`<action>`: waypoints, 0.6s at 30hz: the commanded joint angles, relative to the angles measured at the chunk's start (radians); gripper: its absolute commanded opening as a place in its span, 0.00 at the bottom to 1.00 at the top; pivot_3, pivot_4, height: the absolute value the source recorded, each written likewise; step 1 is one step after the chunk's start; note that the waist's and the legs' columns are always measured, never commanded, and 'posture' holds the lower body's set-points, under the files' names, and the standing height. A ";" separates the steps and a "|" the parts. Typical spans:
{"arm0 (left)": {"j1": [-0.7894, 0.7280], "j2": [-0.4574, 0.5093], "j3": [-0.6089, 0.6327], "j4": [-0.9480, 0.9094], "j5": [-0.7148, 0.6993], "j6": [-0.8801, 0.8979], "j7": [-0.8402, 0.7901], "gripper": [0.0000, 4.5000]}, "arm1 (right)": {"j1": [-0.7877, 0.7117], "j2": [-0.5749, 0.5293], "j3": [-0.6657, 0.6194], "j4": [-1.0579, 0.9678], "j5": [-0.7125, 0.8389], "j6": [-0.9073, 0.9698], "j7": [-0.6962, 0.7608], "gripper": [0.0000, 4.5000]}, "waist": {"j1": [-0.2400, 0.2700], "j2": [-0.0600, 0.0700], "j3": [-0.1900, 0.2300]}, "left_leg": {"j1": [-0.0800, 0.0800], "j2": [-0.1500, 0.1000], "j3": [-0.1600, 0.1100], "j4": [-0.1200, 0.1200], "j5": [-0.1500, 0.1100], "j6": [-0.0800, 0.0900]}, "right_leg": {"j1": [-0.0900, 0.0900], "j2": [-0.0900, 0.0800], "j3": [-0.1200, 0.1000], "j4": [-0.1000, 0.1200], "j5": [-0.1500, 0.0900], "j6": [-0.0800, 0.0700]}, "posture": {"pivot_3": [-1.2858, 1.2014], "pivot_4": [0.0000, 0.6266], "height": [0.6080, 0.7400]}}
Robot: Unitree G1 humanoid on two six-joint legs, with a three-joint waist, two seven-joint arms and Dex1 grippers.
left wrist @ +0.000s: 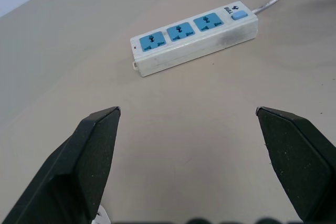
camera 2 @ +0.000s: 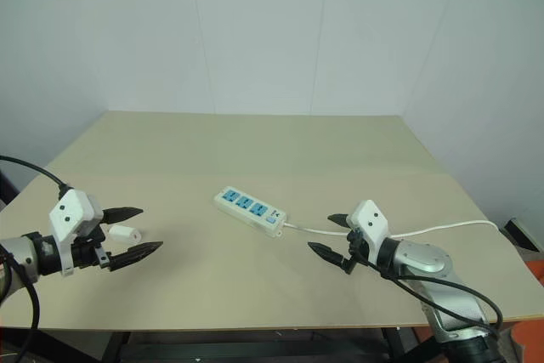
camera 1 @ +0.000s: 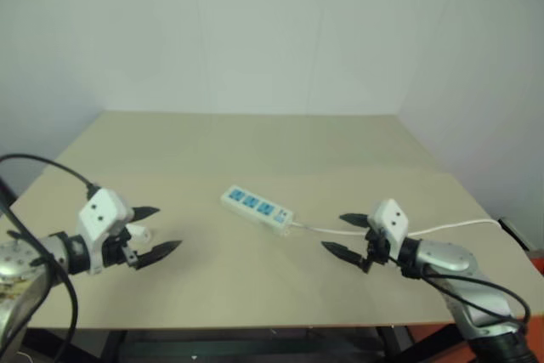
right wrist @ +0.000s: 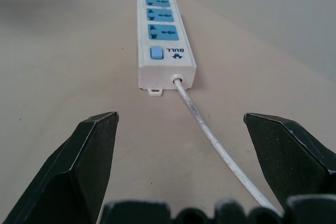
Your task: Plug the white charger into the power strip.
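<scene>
Strip (camera 2: 249, 207): flat at table (camera 2: 255, 142) centre, sockets up.
Charger (camera 2: 124, 233): lower left, lying on the table below the raised left pincer.
Left pincer (camera 2: 132, 232): spread, empty.
Right pincer (camera 2: 330, 236): spread, empty, lower right.

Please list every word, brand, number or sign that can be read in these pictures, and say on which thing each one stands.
"BULL", with a small logo beside it: on the power strip, next to its blue switch.
No other text can be read; the white charger shows none.
</scene>
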 commanded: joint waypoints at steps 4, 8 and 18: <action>-0.002 -0.006 0.020 -0.015 0.000 -0.023 0.006 1.00 | -0.026 0.019 0.002 -0.001 -0.013 -0.028 0.002 0.99 | 0.000 0.000 0.000 | 0.000 0.000 0.000 0.000 0.000 0.000 | 0.000 0.000 0.000 0.000 0.000 0.000 | 0.52 0.24 1.00; 0.004 -0.009 0.025 -0.011 0.003 -0.028 0.003 1.00 | -0.028 0.025 0.002 0.005 -0.020 -0.032 0.003 0.99 | 0.001 0.000 0.000 | 0.000 0.000 0.000 0.000 0.001 0.001 | 0.000 0.000 0.000 0.000 0.000 0.000 | 0.52 0.24 1.00; -0.021 -0.020 -0.006 0.008 0.004 -0.048 0.001 1.00 | -0.177 0.208 0.085 0.244 -0.105 -0.186 -0.042 0.99 | -0.010 0.000 0.000 | 0.001 0.000 0.000 0.000 0.001 0.002 | 0.000 0.000 0.000 0.001 0.001 0.000 | 0.52 0.24 1.00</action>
